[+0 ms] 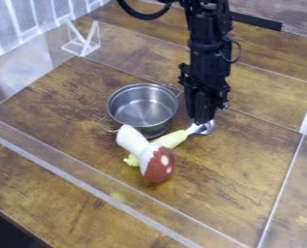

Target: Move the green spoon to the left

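Observation:
The green spoon (176,138) is a slim pale yellow-green strip lying slantwise on the wooden table, just in front and right of the steel pot. Its upper right end lies on the table just below the fingertips of my gripper (199,125). The black gripper points straight down and its fingers look closed together just above that end of the spoon. The spoon's handle passes under the toy mushroom, and its lower left end shows on the other side.
The steel pot (145,107) stands left of the gripper. A toy mushroom (150,157) with white stem and red-brown cap lies on its side in front of the pot. A clear acrylic barrier (65,165) rims the table. A white bracket (80,39) stands far left.

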`<move>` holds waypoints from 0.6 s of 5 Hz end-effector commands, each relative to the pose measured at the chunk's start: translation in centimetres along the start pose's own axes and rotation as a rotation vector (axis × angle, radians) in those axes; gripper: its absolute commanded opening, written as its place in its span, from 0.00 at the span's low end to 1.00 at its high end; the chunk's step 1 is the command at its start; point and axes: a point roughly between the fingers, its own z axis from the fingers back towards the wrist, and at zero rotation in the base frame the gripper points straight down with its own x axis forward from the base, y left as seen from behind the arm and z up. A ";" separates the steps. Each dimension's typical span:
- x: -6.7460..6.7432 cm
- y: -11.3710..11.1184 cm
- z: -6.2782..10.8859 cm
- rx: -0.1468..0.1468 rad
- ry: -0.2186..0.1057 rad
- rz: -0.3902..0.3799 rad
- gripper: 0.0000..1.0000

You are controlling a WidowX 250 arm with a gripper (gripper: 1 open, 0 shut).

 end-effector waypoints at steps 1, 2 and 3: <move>0.0 0.9 3.8 0.038 -0.087 0.061 0.00; -0.1 0.5 5.6 0.057 -0.110 0.118 0.00; -0.3 0.7 6.5 0.066 -0.132 0.138 0.00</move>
